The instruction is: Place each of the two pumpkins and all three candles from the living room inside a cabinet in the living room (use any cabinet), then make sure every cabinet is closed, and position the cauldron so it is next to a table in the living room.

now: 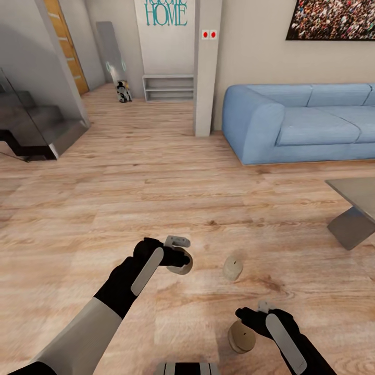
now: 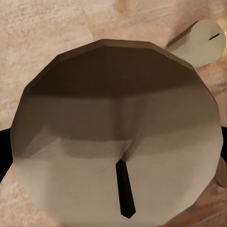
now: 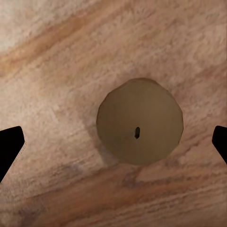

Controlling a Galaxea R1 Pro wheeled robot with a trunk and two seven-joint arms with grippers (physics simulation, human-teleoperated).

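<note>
My left gripper [image 1: 176, 253] is shut on a stubby tan candle [image 1: 182, 266], held just above the wood floor; in the left wrist view this candle [image 2: 113, 109] looms close with its dark wick. A second candle [image 1: 233, 269] [image 2: 201, 40] stands upright on the floor to the right of it. My right gripper [image 1: 256, 314] hangs open over a third candle [image 1: 241, 337], which stands upright on the floor [image 3: 139, 122], centred between the spread fingertips [image 3: 9, 146]. The glass-topped table [image 1: 354, 190] pokes in at the right edge. Pumpkins, cabinet and cauldron are out of view.
A blue sofa [image 1: 302, 125] stands at the back right beside a grey pillar [image 1: 207, 67]. Stairs [image 1: 31, 130] rise at the left, and a low open shelf [image 1: 169, 87] sits against the far wall. Wood floor stretches between them.
</note>
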